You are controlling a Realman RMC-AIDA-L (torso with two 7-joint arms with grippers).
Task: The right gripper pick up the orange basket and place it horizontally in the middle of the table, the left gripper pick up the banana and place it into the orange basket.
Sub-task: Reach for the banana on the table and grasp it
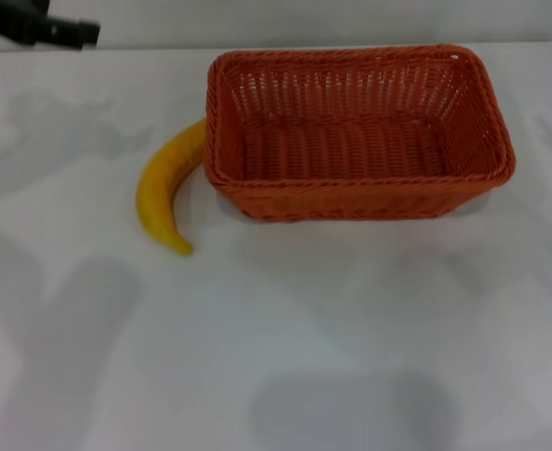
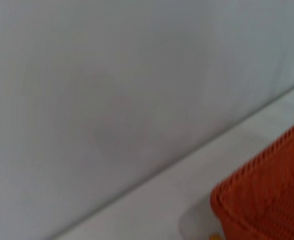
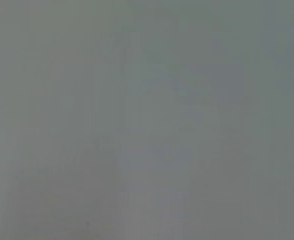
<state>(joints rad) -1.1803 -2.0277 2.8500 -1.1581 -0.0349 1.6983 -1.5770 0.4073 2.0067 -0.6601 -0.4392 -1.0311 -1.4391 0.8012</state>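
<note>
The orange basket (image 1: 356, 132) stands upright on the white table (image 1: 285, 338) with its long side across the head view, toward the far edge and a little right of centre. It holds nothing. The yellow banana (image 1: 161, 188) lies just left of it, its upper end against the basket's left wall and its tip pointing toward the near side. A black part of my left gripper (image 1: 62, 31) shows at the far left corner, well apart from the banana. In the left wrist view, a corner of the basket (image 2: 267, 195) shows. The right gripper is out of view.
A pale grey wall (image 2: 112, 90) rises behind the table's far edge. The right wrist view shows only flat grey. Bare white tabletop stretches in front of the basket and the banana.
</note>
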